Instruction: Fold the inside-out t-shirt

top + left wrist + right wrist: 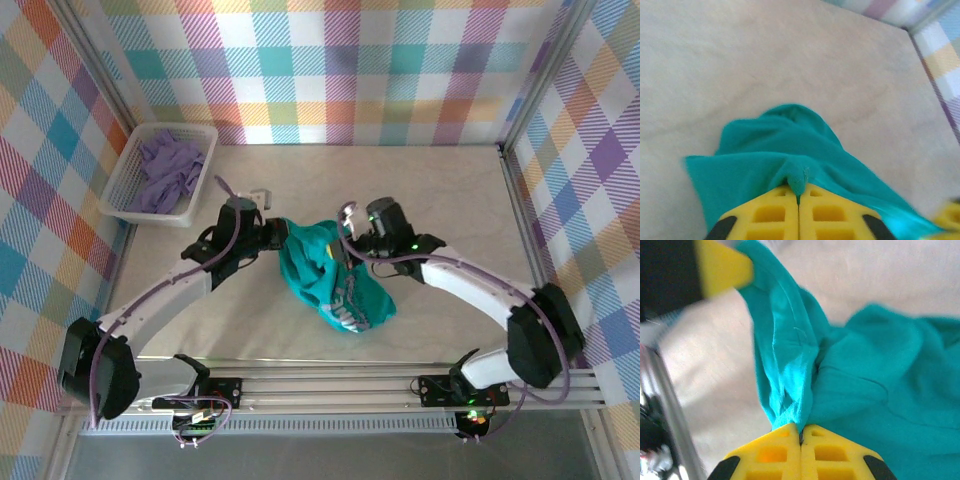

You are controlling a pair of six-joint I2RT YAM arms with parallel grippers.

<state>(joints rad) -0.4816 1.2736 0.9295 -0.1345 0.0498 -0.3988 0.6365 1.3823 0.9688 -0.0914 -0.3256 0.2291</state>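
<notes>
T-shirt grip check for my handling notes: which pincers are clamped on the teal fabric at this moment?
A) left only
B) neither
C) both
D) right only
C: the left pincer and the right pincer are each closed on a tuck of the t-shirt in their own wrist views.

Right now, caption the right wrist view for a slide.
Right end effector shut on a fold of the teal-green cotton t-shirt.

Teal shirt [340,285] crumpled mid-frame on bench [450,190], upper edge at jaws of left arm [170,290] and right arm [470,285]; basket [150,214] of purple cloth [170,165] upper left.
</notes>
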